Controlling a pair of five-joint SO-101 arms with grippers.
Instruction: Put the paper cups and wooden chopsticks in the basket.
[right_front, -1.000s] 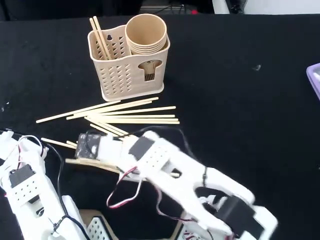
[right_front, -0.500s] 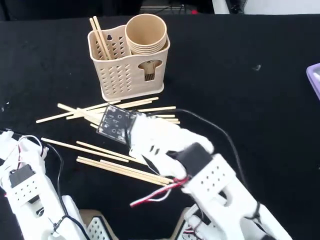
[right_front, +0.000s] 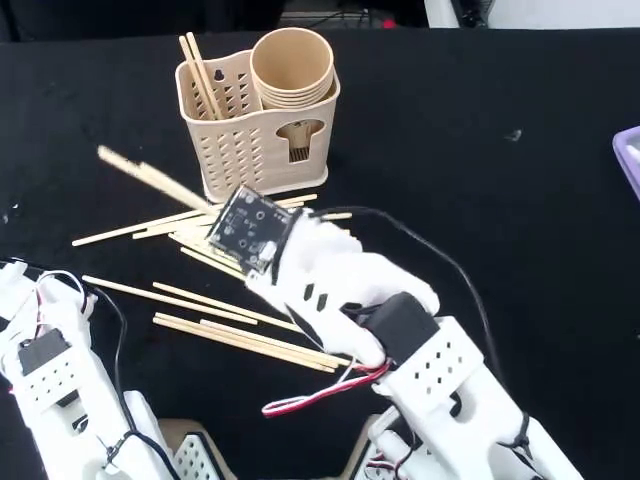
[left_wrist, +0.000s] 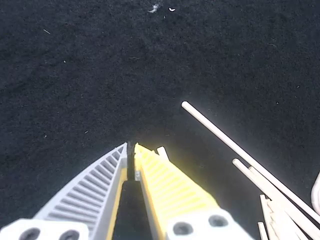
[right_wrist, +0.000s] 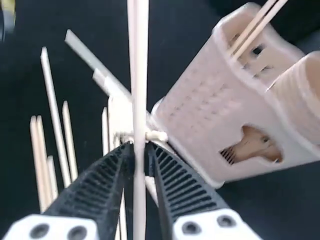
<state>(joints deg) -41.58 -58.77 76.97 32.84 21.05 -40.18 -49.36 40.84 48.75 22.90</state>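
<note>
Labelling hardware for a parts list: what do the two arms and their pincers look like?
White plastic left arm and right arm, black motors. The left pincer is grey and yellow, the right pincer black, both ribbed. Red-white wires on the right arm.

Matt black cloth covers the table (right_front: 500, 200); pale bare-wood chopsticks (right_front: 240, 339), a perforated matt beige plastic basket (right_front: 255, 160), smooth tan paper cups (right_front: 291, 60)

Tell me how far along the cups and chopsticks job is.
Done: the stacked cups sit in one side of the basket, and two chopsticks stand in the other. In hand: the right gripper is shut on the lifted chopsticks, near the basket. Left: many loose chopsticks lie on the table; the left gripper is shut and empty.
</note>
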